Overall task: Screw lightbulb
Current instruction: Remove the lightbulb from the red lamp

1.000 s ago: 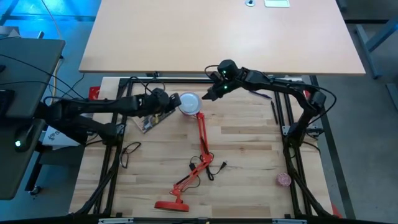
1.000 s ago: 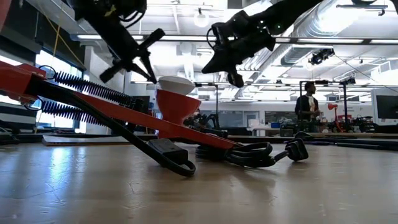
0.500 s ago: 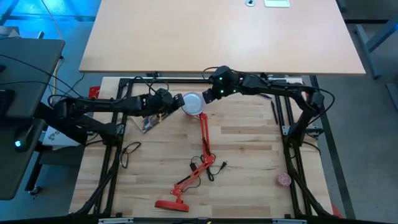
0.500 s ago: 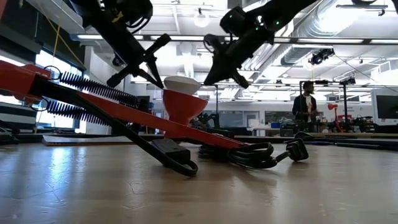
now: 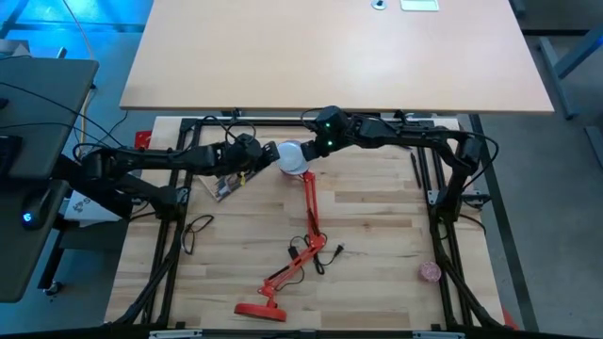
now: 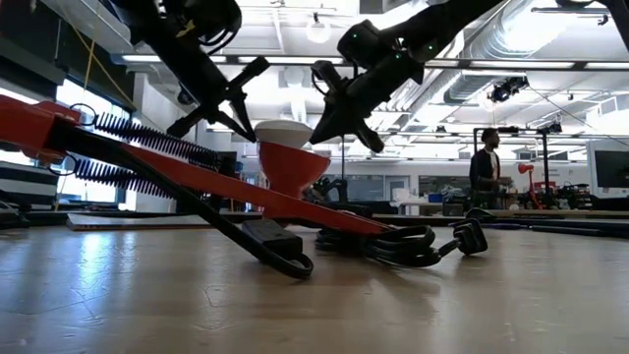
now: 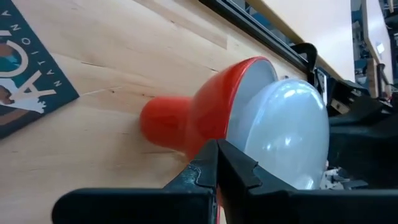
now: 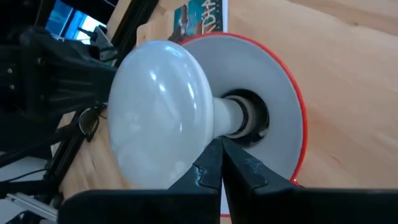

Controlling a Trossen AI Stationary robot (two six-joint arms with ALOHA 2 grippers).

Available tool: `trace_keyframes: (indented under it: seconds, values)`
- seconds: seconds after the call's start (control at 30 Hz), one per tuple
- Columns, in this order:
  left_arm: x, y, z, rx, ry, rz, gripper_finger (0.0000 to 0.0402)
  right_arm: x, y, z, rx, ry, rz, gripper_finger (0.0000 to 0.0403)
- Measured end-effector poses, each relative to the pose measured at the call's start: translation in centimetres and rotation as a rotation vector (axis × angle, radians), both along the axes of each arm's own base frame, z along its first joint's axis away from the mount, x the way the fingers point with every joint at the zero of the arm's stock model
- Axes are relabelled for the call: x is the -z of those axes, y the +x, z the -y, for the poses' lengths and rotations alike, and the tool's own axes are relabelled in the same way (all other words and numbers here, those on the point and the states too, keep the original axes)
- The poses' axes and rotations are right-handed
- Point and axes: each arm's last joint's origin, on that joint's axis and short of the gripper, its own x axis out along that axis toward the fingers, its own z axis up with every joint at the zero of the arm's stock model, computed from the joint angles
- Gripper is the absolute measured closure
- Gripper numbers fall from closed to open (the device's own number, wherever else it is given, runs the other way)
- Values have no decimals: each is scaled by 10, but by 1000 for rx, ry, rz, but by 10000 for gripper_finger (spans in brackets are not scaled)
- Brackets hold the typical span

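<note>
A red desk lamp [image 5: 307,212] lies on the wooden table, its round base [image 5: 254,309] near the front edge and its head at the far middle. The white lightbulb [image 8: 158,112] sits with its neck in the socket of the red shade [image 7: 205,112], its dome sticking out. My left gripper [image 7: 216,149] is shut, its tips at the shade's outer wall on the left side of the head [image 5: 290,154]. My right gripper [image 8: 221,146] is shut too. It stands on the head's right side, tips just under the bulb's dome by the neck. My left gripper has its shut fingertips against the red shade's outer wall [image 7: 198,140], close to the rim, coming slanting down from the table's left. The lamp head stays on the table, propped on its arm. My right gripper's shut tips reach the bulb's neck [image 8: 225,127]; I cannot tell whether they touch it.
A printed card [image 5: 226,185] lies under the left arm. A loose black cable [image 5: 198,232] is at the left, the lamp's cord [image 5: 326,256] by its elbow joint, a pen [image 5: 415,168] and a pink object [image 5: 431,272] at the right. A person [image 6: 486,162] stands far behind the table.
My right gripper has come down and toward the table's left, rolling a little, up to the lamp head. My left gripper first edged toward the right against the shade. The lamp head slid a little to the right with it, then both kept still.
</note>
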Motion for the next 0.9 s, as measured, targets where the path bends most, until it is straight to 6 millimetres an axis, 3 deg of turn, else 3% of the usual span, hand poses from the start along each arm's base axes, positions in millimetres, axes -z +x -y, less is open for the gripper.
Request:
trace_keyframes:
  seconds: [0.6,0.9]
  values:
    - [-15,1,-6,-44,72,129,402,-1,2,-5,8,100,24,403]
    - [-22,-1,-11,-43,115,140,402,-11,1,-8,-23,89,70,403]
